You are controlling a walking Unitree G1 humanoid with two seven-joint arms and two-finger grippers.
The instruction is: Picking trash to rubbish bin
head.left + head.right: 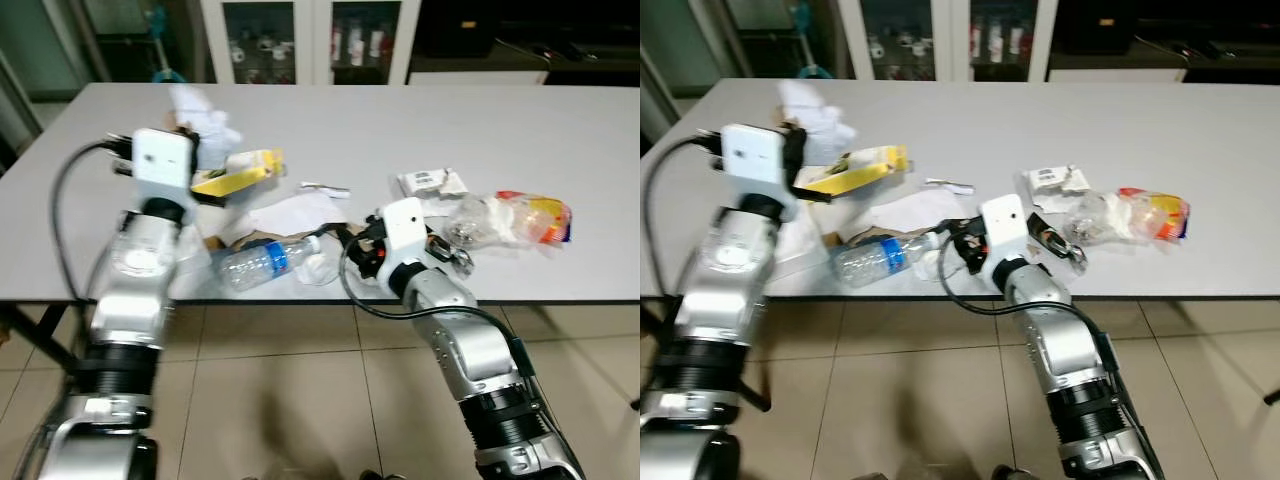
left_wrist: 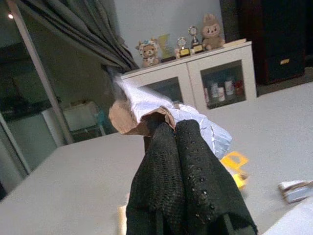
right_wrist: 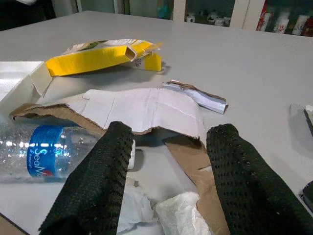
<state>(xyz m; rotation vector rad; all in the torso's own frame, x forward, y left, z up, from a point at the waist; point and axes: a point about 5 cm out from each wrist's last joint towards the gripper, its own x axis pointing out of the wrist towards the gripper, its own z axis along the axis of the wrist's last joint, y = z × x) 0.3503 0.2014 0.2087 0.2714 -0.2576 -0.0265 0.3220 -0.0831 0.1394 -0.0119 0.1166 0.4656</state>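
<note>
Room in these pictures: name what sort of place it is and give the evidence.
Probably an office or meeting room, not certain. A long grey table strewn with trash stands on a tiled floor, and behind it a white glass-door cabinet holds bottles, with small trophies and figurines on top.

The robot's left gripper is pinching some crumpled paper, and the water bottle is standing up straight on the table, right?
Not quite. The water bottle lies on its side near the table edge, as the left eye view shows. The left gripper is indeed pinching crumpled paper.
</note>
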